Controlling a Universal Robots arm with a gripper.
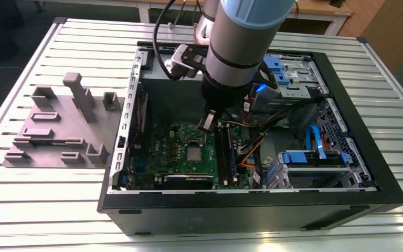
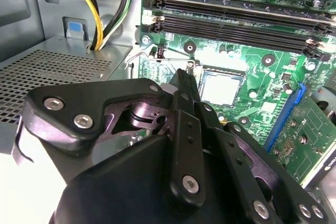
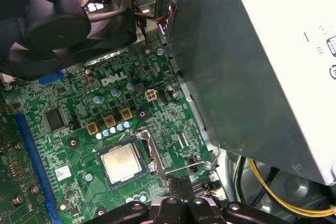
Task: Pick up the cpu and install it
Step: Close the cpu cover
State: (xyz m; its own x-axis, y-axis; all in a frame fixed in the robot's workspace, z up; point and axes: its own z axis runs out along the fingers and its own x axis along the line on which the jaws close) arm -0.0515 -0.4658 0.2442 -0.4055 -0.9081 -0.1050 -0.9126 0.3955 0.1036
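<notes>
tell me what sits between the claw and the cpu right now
In the first wrist view, only the socket's metal latch frame and bare green board separate the claw from the cpu, which sits in its socket.

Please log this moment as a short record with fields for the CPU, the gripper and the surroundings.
cpu: the cpu lies flat in the socket on the green motherboard
gripper: the gripper hangs above the board beside the socket, holding nothing
socket lever: the thin metal lever stands beside the socket
case: the open computer case lies on a slatted table
</notes>
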